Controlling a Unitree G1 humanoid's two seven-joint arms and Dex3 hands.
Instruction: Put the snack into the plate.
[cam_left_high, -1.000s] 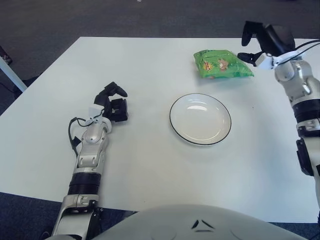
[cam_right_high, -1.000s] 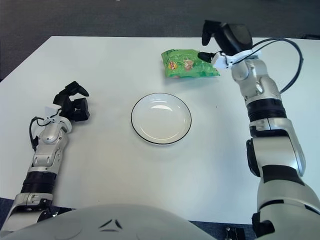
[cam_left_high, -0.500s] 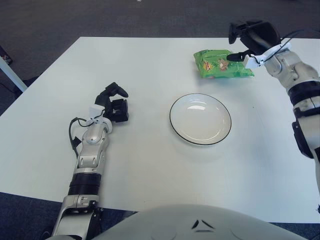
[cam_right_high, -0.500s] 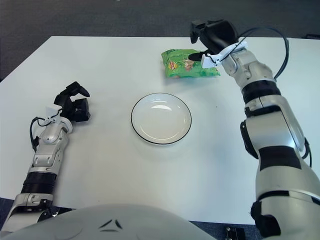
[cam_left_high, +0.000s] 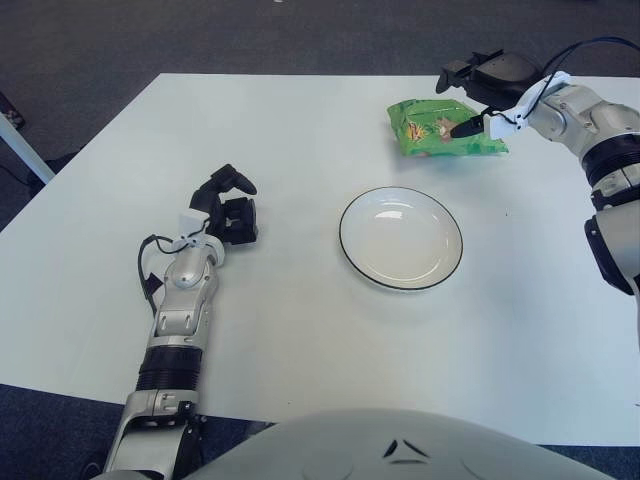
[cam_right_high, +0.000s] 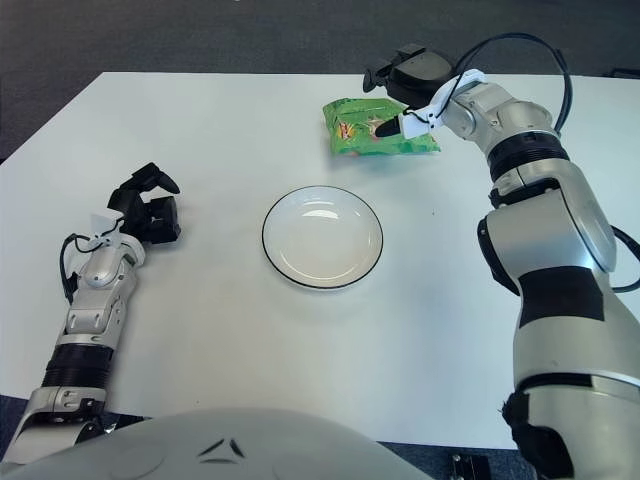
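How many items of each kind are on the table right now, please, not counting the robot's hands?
Snack bag: 1, green
Plate: 1, white with a dark rim
Total: 2

The right hand (cam_right_high: 398, 95) covers the far right corner of the green snack bag (cam_right_high: 375, 128), so whether its fingers touch it cannot be told, and the packet's printed lettering is too small to read.

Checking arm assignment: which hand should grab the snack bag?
Right. The right hand is already over the snack bag, fingers open. The left hand is farther from it, to the left of the plate.
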